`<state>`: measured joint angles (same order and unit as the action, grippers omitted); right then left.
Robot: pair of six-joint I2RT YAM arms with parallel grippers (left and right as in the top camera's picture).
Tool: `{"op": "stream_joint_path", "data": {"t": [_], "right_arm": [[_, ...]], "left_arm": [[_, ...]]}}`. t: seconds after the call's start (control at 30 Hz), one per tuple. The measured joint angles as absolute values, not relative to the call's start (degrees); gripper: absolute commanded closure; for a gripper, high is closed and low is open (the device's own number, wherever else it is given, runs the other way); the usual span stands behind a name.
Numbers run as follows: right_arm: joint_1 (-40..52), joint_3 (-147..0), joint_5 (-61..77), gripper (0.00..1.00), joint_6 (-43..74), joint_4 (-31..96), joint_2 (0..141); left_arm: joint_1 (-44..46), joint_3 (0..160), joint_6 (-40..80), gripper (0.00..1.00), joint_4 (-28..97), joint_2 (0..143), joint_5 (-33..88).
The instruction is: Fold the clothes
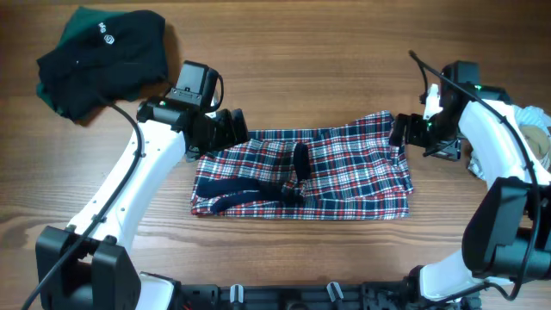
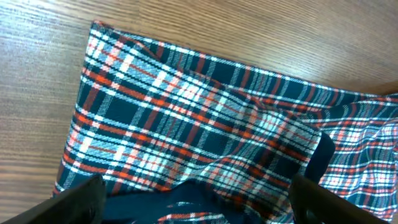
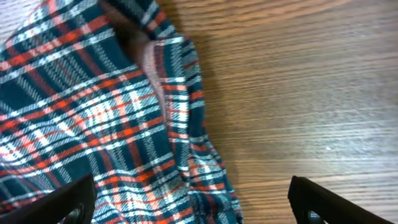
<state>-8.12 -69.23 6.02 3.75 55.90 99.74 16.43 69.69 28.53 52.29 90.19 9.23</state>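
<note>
Your left claw (image 1: pixel 234 129) has its fingers spread wide over the left end of the plaid sleeveless garment (image 1: pixel 301 172), with nothing pinched. Your right claw (image 1: pixel 403 131) is also spread wide, at the garment's far right corner. The garment lies rumpled on the bench (image 1: pixel 301 52) between both claws. A crumpled dark green garment (image 1: pixel 103 56) lies beyond the left claw, well apart. A pale bundle (image 1: pixel 535 129) sits outside the right arm.
</note>
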Motion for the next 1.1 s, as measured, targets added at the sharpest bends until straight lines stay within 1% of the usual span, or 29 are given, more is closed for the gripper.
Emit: {"op": "stream_joint_path", "data": {"t": [0.2,0.43,0.7,1.1], "right_arm": [[-7.75,-67.57,7.79,0.0,2.44,54.59,99.74],[-4.6,-67.57,10.7,0.0,1.17,53.98,100.97],[-3.62,-67.57,8.05,0.0,1.67,53.98,102.85],[-3.62,-67.57,7.84,0.0,1.63,52.23,105.14]], "left_arm": [[16.43,69.69,28.16,0.02,52.05,90.19,9.23],[16.43,69.69,28.1,0.0,51.16,90.17,9.23],[16.43,69.69,28.12,0.0,51.13,90.17,9.23],[16.43,69.69,28.12,0.0,50.98,90.17,9.23]]}}
